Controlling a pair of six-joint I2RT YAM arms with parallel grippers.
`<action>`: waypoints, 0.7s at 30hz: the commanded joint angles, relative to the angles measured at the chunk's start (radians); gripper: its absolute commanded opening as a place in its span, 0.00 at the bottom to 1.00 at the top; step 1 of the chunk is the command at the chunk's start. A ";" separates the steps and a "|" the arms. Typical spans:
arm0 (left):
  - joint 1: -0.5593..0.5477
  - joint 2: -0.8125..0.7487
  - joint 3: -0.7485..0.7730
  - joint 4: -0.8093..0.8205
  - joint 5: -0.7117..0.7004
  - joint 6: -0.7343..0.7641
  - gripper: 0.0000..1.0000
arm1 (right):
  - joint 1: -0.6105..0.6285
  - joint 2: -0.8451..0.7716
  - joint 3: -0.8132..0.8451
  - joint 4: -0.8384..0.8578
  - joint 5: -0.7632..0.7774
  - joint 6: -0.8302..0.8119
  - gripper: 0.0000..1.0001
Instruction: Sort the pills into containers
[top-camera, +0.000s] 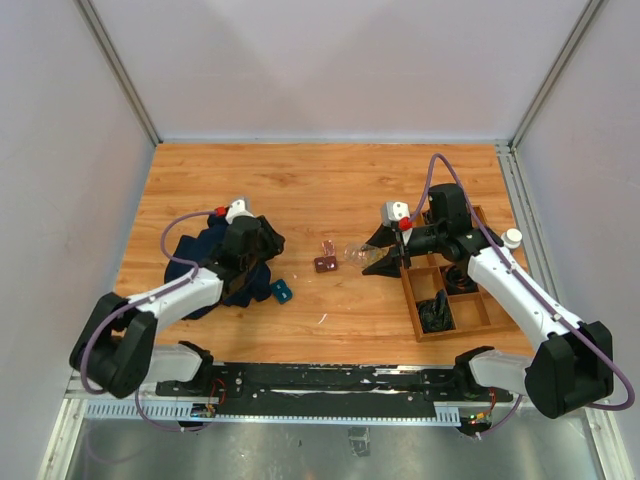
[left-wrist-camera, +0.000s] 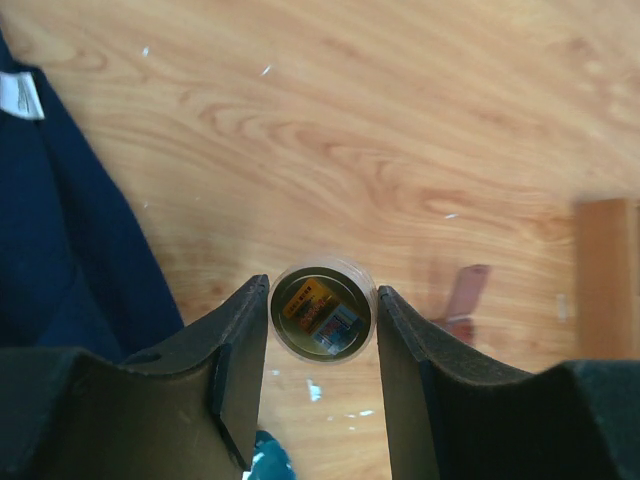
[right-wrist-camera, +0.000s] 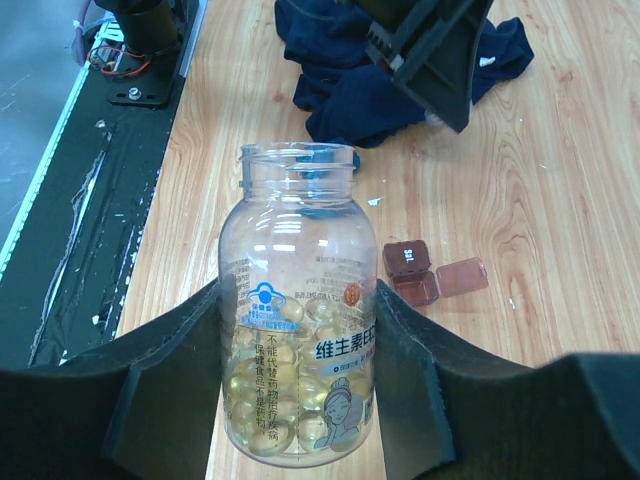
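Container (top-camera: 325, 263) lies between left hand (left-wrist-camera: 322, 325) and right hand (top-camera: 378, 250).

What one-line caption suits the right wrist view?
Right hand grips an uncapped clear bottle of yellow softgels, an open reddish-brown box lying nearby on the wooden table.

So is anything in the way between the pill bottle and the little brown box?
No, nothing visible. The right hand holds the open pill bottle near the little brown box, whose lid lies open. Only bare table shows between them. The blue cloth sits farther off.
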 joint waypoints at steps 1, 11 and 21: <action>0.025 0.133 0.046 0.002 -0.017 0.002 0.08 | 0.001 -0.007 0.011 -0.003 -0.033 -0.001 0.01; 0.037 0.429 0.299 -0.195 -0.114 0.008 0.56 | -0.013 -0.014 0.010 0.012 -0.042 0.024 0.01; 0.037 0.247 0.249 -0.206 -0.086 -0.013 0.84 | -0.054 -0.073 0.025 0.219 -0.010 0.336 0.01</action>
